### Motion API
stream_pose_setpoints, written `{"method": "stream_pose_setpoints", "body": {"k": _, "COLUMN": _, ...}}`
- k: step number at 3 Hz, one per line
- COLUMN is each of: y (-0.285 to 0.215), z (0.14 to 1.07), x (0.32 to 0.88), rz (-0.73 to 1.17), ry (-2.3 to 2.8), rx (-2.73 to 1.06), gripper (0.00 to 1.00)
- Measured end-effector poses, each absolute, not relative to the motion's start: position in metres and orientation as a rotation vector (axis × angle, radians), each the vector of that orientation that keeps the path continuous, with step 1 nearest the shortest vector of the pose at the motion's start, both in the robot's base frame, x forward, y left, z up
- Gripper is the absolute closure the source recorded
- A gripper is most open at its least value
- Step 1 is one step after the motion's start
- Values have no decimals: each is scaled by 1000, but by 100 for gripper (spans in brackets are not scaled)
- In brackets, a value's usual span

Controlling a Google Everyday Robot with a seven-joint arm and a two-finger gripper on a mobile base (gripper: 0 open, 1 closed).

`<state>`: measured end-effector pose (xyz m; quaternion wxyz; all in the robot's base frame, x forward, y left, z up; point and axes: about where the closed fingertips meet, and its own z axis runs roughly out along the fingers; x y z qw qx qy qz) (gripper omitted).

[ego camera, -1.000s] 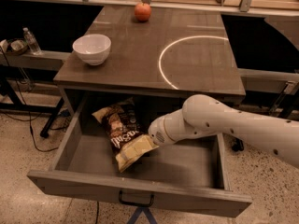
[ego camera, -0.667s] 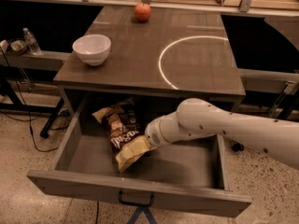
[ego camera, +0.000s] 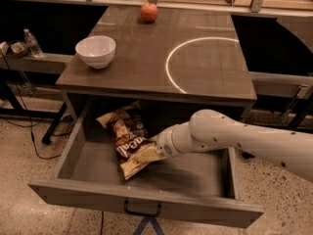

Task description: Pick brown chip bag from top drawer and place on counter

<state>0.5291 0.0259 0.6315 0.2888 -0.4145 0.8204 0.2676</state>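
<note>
The crinkled dark brown chip bag with tan ends (ego camera: 126,133) is inside the open, wide grey-wood top drawer (ego camera: 146,199), below the glossy grey-brown counter (ego camera: 142,62). The white arm's gripper (ego camera: 157,151) is at the bag's lower end; whether it grips the bag I cannot tell
</note>
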Motion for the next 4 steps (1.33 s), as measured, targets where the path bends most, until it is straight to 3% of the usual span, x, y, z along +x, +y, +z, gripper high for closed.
{"method": "stream_pose_setpoints", "body": {"k": 1, "y": 20, "z": 652, "x": 521, "rz": 687, "ry": 2137, "rx": -1146, "gripper": 86}}
{"method": "stream_pose_setpoints", "body": {"k": 2, "y": 14, "z": 673, "x": 512, "rz": 668, "ry": 2090, "rx": -1190, "gripper": 100}}
{"method": "stream_pose_setpoints", "body": {"k": 4, "y": -12, "z": 726, "x": 503, "rz": 535, "ry": 2003, "rx": -1344, "gripper": 100}}
